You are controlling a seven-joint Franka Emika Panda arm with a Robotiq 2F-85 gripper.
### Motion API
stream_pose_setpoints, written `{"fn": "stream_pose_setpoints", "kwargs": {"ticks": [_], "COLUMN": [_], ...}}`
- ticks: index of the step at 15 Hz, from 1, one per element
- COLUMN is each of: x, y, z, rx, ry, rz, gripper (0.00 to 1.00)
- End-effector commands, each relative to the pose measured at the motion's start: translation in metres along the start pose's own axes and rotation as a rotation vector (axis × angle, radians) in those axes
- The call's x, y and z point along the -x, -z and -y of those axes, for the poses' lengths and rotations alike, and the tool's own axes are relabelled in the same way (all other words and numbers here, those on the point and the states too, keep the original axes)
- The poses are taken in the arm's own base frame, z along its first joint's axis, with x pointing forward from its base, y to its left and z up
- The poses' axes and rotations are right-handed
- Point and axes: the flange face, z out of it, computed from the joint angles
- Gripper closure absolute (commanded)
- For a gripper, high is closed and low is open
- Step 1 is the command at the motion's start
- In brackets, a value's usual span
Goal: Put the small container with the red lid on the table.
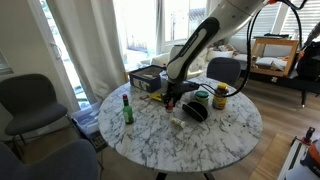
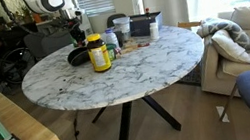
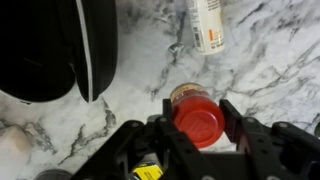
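Now the claw (image 3: 196,130) pinches the little red-lid jar (image 3: 198,120) from both sides, so it cannot tip. I think the jar sits on or just above the surface (image 3: 280,60). A white bottle (image 3: 207,25) lies at 12 o'clock from it.

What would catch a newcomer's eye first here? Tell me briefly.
In the wrist view, the red-lidded container sits right between the fingers of the claw, above the marble table; whether it is gripped is unclear. In an exterior view, the arm reaches down to the table's middle, between a yellow-lidded jar and a green bottle.
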Motion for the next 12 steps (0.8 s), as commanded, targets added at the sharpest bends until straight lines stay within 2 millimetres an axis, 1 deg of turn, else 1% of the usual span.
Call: {"fn": "stream_pose_setpoints", "kwargs": {"ticks": [1, 4, 5, 6, 7, 8, 9, 11, 12], "x": [-0.003, -0.004, -0.005, -0.005, -0.005, -0.006, -0.006, -0.005, -0.004], "y": [-0.009, -0.01, -0.01, -0.01, -0.01, -0.008, -0.005, 0.012, 0.028], "z": [0.0, -0.002, -0.002, -0.003, -0.003, -0.003, -0.003, -0.004, -0.004], "rx": [0.01, 0.016, 0.017, 0.018, 0.017, 0.017, 0.018, 0.016, 0.006], "ry": [-0.012, -0.017, -0.02, -0.023, -0.025, -0.027, -0.028, -0.027, -0.026], "rz": [0.007, 0.012, 0.014, 0.013, 0.012, 0.004, 0.0, -0.025, -0.051], "gripper": [0.75, 0.75, 0.25, 0.23, 0.18, 0.11, 0.02, 0.0, 0.0]}}
